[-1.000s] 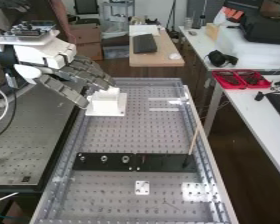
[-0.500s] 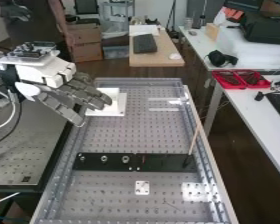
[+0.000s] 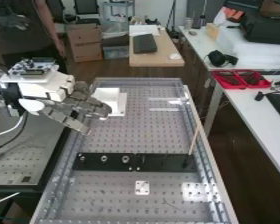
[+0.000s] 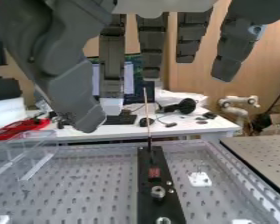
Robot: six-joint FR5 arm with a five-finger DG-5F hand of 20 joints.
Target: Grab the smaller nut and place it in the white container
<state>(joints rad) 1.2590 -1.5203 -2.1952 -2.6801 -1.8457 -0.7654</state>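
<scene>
In the high view the hand is over the bench's left edge, its relaxed fingers pointing right and down, with nothing held. Its fingertips overlap the lower left of the white container; contact cannot be told. The smaller nut stands at the left end of the black bar, well below the hand in that view. Beside it are the larger nut and the bearing. In the wrist view the hand hangs with fingers apart, and the bar carries the bearing and larger nut.
A thin upright stick rises from the bar's right part. A small white plate lies nearer the bench's front. Clear strips lie right of the container. The side table at right holds a red tray and black headphones.
The hand has come down and slightly nearer the bar in the high view, from above and left of the container to its lower left side. The parts on the bar have not moved.
</scene>
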